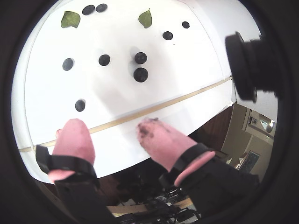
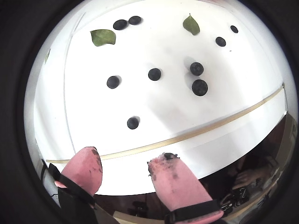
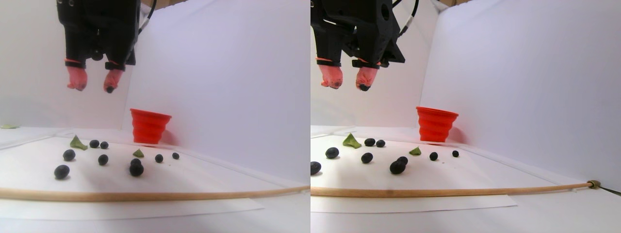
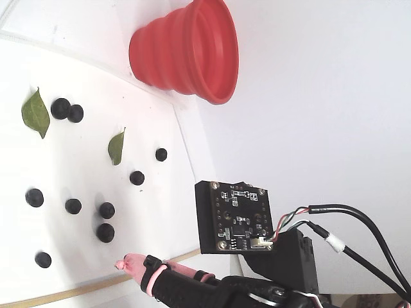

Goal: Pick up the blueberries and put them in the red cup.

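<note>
Several blueberries (image 1: 140, 74) lie scattered on the white sheet, also seen in the other wrist view (image 2: 199, 87), the stereo pair view (image 3: 136, 169) and the fixed view (image 4: 105, 232). The red cup (image 3: 149, 126) stands upright at the back by the white wall, beyond the berries (image 4: 186, 48); neither wrist view shows it. My gripper (image 1: 112, 123) hangs high above the sheet's near side (image 3: 93, 87), open, with nothing between its pink, dark-stained fingertips (image 2: 163, 161). The nearest berry (image 2: 133, 123) lies ahead of the left finger.
Two green leaves (image 1: 70, 19) (image 1: 145, 18) lie among the far berries. A thin wooden strip (image 3: 145, 195) crosses the sheet near its front edge. A black camera (image 1: 247, 65) juts in at the right of a wrist view. White walls (image 3: 233, 73) close the back and right.
</note>
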Controlling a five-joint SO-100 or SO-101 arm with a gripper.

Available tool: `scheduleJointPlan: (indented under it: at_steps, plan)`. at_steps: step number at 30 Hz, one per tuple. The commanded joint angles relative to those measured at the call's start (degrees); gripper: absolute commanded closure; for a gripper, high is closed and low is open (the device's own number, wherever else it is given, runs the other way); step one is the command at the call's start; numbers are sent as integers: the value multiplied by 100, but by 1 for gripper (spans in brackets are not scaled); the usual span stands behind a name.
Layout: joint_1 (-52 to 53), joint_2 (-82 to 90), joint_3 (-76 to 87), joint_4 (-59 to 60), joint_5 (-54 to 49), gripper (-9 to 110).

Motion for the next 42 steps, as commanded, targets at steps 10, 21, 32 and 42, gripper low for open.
scheduleJointPlan:
  at_steps: [10, 21, 32, 42]
  plan:
    - [-158, -958, -202, -809, 193, 80]
    - [-396, -1424, -211, -1187, 387, 80]
    - [-431, -1960, -132, -1661, 448, 80]
    - [-483, -2470, -44, -2083, 492, 79]
